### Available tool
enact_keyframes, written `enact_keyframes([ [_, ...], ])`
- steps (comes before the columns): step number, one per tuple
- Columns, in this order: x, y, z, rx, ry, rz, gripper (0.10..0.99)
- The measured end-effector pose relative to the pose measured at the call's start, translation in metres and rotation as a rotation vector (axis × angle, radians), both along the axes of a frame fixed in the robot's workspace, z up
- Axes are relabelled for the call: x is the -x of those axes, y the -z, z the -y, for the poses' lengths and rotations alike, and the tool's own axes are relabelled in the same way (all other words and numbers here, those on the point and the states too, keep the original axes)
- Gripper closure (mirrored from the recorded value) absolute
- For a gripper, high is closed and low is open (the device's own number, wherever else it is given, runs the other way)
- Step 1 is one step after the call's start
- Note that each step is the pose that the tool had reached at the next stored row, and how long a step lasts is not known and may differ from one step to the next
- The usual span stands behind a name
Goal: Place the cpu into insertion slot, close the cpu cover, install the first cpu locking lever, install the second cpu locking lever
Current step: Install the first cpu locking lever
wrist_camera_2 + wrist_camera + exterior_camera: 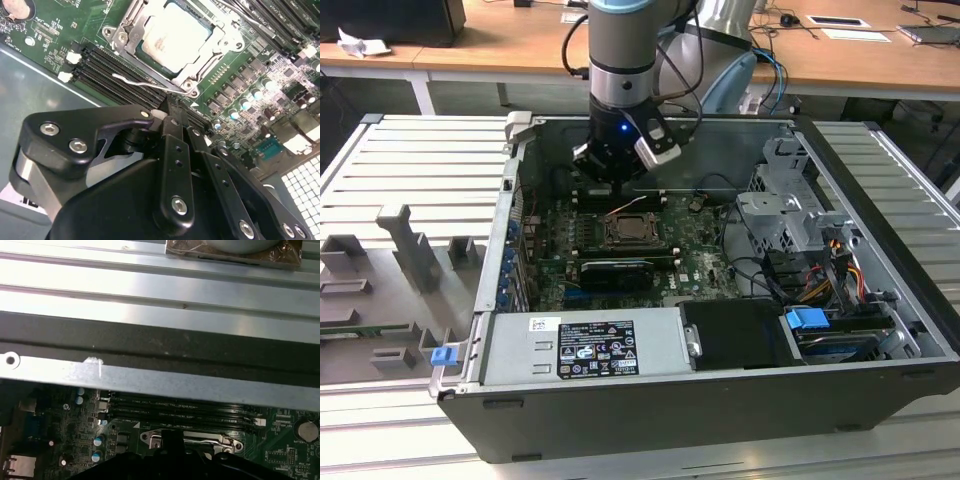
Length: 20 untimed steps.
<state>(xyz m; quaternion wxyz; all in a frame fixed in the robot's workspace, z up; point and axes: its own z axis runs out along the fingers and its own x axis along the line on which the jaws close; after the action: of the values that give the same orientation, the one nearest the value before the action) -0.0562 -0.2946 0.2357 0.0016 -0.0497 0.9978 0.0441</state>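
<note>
The cpu [172, 35] lies pale and flat in the insertion slot [630, 232] on the green board. The silver cpu cover [125, 36] lies down around it, framing its face. A thin wire locking lever [135, 81] sticks out free along one side of the socket, and in the exterior view the lever [630, 206] stands raised above the socket. My gripper [619, 190] hangs just behind the socket, its black fingers [172, 150] drawn together, tips close to the lever's hinged end. Whether they touch it is hidden. The first wrist view catches the socket edge [190, 440] past the gripper body [165, 462].
Long black memory slots [112, 70] run beside the socket, right under the gripper. The case wall [160, 335] rises close behind. A power supply [585, 345] fills the near side, with a drive cage [785, 210] and cables [820, 270] on the exterior view's right. Grey fixtures [410, 250] stand outside the case.
</note>
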Motion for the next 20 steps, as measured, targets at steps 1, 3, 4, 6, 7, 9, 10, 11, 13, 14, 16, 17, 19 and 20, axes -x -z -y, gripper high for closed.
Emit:
enact_keyframes([
  [1, -0.0003, 0.0004, 0.0, 0.0, 0.0, -0.0001, 0.98],
  [3, -0.0016, 0.0018, 0.0, 0.0, 0.0, 0.0, 0.98],
  [4, -0.0041, 0.0029, 0.0, 0.0, 0.0, -0.0001, 0.98],
  [6, -0.0084, 0.005, 0.0, 0.0, 0.0, 0.0001, 0.98],
  [7, -0.0094, 0.0058, 0.0, 0.0, 0.0, 0.0, 0.98],
  [9, -0.0108, 0.0074, 0.0, 0.0, -0.002, 0.0, 0.98],
  [10, -0.0116, 0.0087, 0.0, 0.0, -0.006, 0.0001, 0.98],
  [11, -0.0151, 0.0096, -0.001, 0.0, -0.009, -0.0001, 0.98],
  [13, -0.0198, 0.0106, -0.0056, 0.0, -0.008, 0.0, 0.98],
  [14, -0.0205, 0.0118, -0.0088, 0.0, -0.005, 0.0, 0.98],
  [16, -0.0243, 0.0138, -0.0091, 0.0, -0.004, 0.0, 0.98],
  [17, -0.0256, 0.0144, -0.0091, 0.0, -0.002, 0.0, 0.98],
  [19, -0.0287, 0.0156, -0.0091, 0.0, 0.002, -0.0001, 0.98],
  [20, -0.0297, 0.0162, -0.0091, 0.0, 0.003, -0.0001, 0.98],
])
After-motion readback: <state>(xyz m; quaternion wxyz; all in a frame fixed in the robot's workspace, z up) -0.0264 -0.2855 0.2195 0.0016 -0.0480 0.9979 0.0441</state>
